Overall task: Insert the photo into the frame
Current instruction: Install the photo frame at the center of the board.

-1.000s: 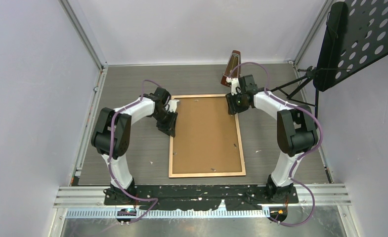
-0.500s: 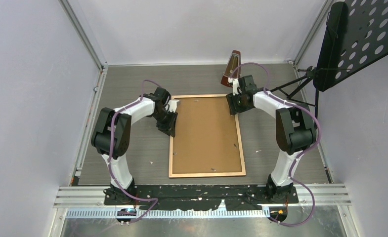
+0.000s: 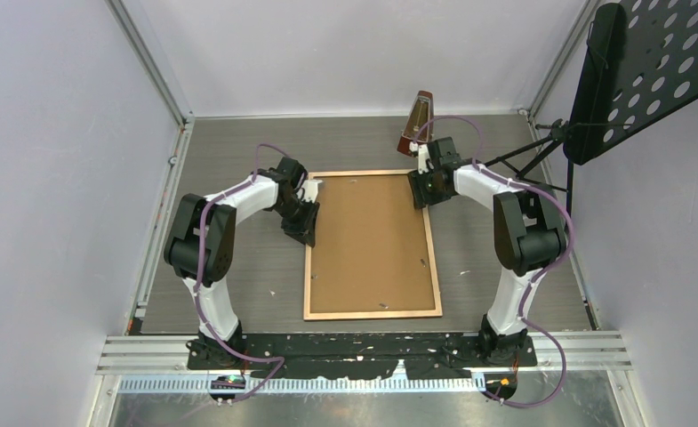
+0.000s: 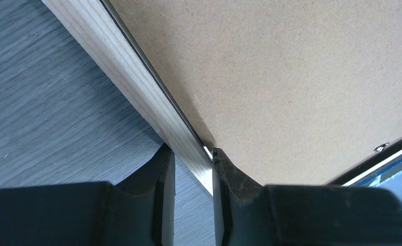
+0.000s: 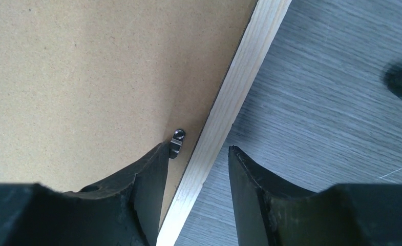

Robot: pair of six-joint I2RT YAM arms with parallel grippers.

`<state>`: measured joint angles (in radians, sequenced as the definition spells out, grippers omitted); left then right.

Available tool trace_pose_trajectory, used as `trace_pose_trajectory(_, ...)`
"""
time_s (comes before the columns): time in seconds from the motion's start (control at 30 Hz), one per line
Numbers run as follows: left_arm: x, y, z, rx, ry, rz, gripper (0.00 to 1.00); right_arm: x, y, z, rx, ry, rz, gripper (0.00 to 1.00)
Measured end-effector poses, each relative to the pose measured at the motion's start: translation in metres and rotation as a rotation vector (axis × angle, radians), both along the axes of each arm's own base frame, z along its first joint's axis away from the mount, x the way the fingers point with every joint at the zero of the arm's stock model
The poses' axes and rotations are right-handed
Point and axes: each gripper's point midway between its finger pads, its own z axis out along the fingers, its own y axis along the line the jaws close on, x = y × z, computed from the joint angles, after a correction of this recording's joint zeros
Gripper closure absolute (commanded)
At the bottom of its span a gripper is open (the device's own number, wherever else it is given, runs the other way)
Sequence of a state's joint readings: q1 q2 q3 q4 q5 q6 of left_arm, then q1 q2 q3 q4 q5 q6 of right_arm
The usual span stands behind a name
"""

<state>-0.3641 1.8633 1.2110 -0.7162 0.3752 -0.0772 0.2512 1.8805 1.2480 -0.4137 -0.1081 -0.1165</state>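
The frame (image 3: 372,314) lies rear face up in the middle of the table. The brown hardboard backing (image 3: 372,240) sits inside its light wood border. My left gripper (image 3: 307,233) is at the frame's left rail. In the left wrist view its jaws (image 4: 192,154) are shut on that rail (image 4: 122,66). My right gripper (image 3: 419,191) is at the frame's far right corner. In the right wrist view it (image 5: 198,151) is open and straddles the right rail (image 5: 239,87), one finger on the backing beside a small metal clip (image 5: 177,141). The photo is hidden, except perhaps for a blue sliver (image 4: 401,165).
A wooden metronome (image 3: 419,124) stands just behind the frame's far right corner. A black music stand (image 3: 647,71) rises at the right, and its legs reach towards the right arm. Walls and metal rails enclose the table on three sides.
The right arm's elbow has shifted slightly to the left, while its gripper stays at the frame's corner. The left arm and the frame have not moved.
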Motion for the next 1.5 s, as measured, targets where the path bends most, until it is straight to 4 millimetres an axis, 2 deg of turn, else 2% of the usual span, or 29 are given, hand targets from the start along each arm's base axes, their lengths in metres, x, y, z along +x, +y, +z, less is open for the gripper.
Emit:
trace_pose_trajectory(0.2,0.0001,0.0001,0.0001,-0.002,0.001,0.001,1.00,0.0001,0.0004,-0.0028,0.000,0.014,-0.005,0.51)
trace_pose_trajectory(0.5,0.0002,0.0003,0.0002,-0.009,0.004,0.004,1.00,0.0002,-0.0015,-0.0023,-0.008,0.022,-0.009,0.68)
trace_pose_trajectory(0.77,0.0003,0.0003,0.0003,-0.010,0.004,0.004,1.00,0.0001,-0.0030,-0.0017,-0.022,0.029,0.010,0.70)
trace_pose_trajectory(1.07,0.0003,0.0002,0.0003,-0.010,0.004,0.004,1.00,0.0000,-0.0030,-0.0017,-0.025,0.038,0.013,0.78)
trace_pose_trajectory(1.37,0.0004,0.0004,0.0003,-0.010,0.004,0.005,1.00,0.0011,-0.0031,-0.0015,-0.031,0.048,0.017,0.79)
trace_pose_trajectory(1.5,0.0006,0.0005,0.0000,-0.013,0.006,0.006,1.00,0.0029,-0.0031,-0.0007,-0.038,0.051,0.032,0.71)
